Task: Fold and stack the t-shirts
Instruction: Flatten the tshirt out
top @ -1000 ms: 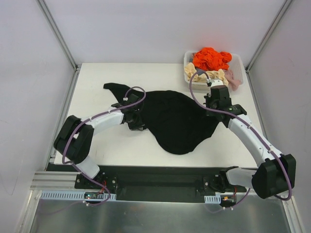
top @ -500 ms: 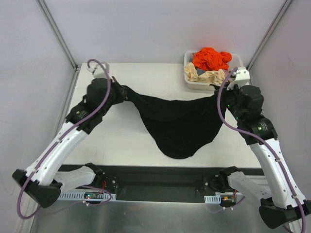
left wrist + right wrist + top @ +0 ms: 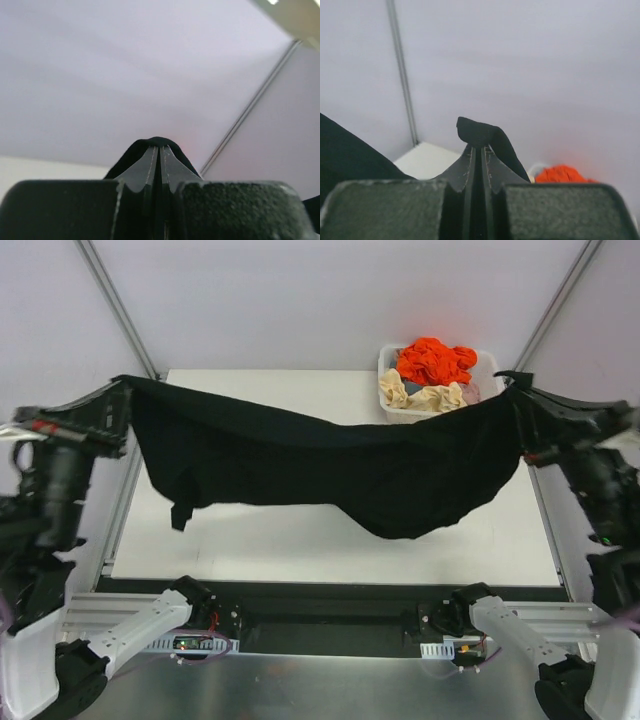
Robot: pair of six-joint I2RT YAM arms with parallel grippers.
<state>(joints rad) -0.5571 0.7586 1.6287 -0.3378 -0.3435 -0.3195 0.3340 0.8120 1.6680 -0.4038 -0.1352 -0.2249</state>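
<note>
Black cloth of the one t-shirt [image 3: 330,465] hangs spread between the two grippers, its long axis running straight from the left gripper [image 3: 160,148] to the right gripper [image 3: 479,148]. Each is clamped fully shut on a pinch of fabric at its own end, so the shirt sags down and inward from both, high over the counter [image 3: 300,535], and neither arm is nearer. Just beyond the right gripper sits one basket [image 3: 383,365] holding one orange garment [image 3: 435,360], one cream garment [image 3: 420,397], one pink garment and a small grey item, so laying the black shirt flat looks like the next job
</note>
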